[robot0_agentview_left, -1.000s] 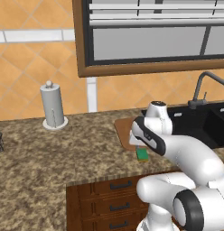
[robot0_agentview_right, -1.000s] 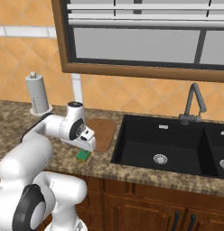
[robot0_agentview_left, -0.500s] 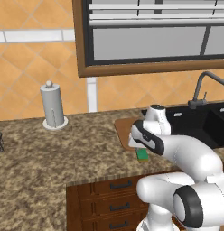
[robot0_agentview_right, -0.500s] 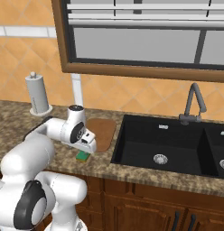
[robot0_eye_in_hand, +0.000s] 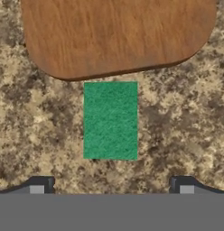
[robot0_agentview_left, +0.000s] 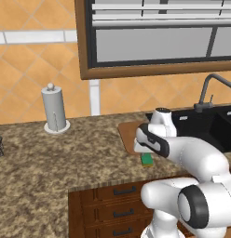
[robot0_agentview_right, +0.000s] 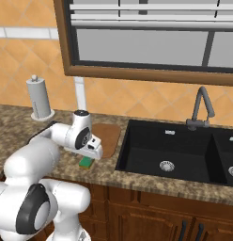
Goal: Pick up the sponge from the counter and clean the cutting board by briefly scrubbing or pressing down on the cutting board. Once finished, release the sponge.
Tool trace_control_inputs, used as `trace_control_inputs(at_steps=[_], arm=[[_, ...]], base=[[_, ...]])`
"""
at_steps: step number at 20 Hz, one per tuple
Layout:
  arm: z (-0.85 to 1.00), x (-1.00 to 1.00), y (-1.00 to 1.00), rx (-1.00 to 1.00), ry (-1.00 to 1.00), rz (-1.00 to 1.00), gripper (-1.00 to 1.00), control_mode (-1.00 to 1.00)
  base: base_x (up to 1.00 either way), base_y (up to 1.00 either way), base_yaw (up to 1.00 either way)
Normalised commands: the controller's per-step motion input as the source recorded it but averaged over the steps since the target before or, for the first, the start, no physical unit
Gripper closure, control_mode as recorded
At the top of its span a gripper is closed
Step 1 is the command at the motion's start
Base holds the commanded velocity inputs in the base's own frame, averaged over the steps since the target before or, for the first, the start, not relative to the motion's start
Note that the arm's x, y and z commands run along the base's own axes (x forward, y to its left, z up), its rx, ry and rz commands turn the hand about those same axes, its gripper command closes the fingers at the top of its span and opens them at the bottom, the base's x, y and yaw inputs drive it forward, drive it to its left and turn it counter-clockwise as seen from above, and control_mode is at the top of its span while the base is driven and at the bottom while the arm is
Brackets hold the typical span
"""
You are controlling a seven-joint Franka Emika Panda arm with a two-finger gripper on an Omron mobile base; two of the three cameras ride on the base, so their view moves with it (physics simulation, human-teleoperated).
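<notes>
Green sponge (robot0_eye_in_hand: 110,120): lies flat on the speckled desk (robot0_eye_in_hand: 177,113), just beside the near edge of the board; its end almost meets the board's edge.
Board (robot0_eye_in_hand: 118,36): reddish-brown wood, rounded corners, flat on the desk left of the black sink (robot0_agentview_right: 170,150).
Tool (robot0_eye_in_hand: 111,186): hangs over the sponge, fingertips (robot0_eye_in_hand: 40,185) spread wide to either side, touching nothing.
Paper towel holder (robot0_agentview_left: 55,109): upright at the wall, well apart.

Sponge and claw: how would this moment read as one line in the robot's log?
phase: reaching | claw: open, above sponge | sponge: flat on counter, beside board edge | board: not scrubbed yet
</notes>
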Motion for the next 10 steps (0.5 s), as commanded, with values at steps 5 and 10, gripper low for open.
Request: trace_control_inputs(at_steps=[5,10], arm=[[0.00,0.00,0.00,0.00,0.01,0.01,-1.00,-1.00],[-0.10,0.05,0.00,0.00,0.00,0.00,-1.00,-1.00]], base=[[0.00,0.00,0.00],[0.00,0.00,0.00]])
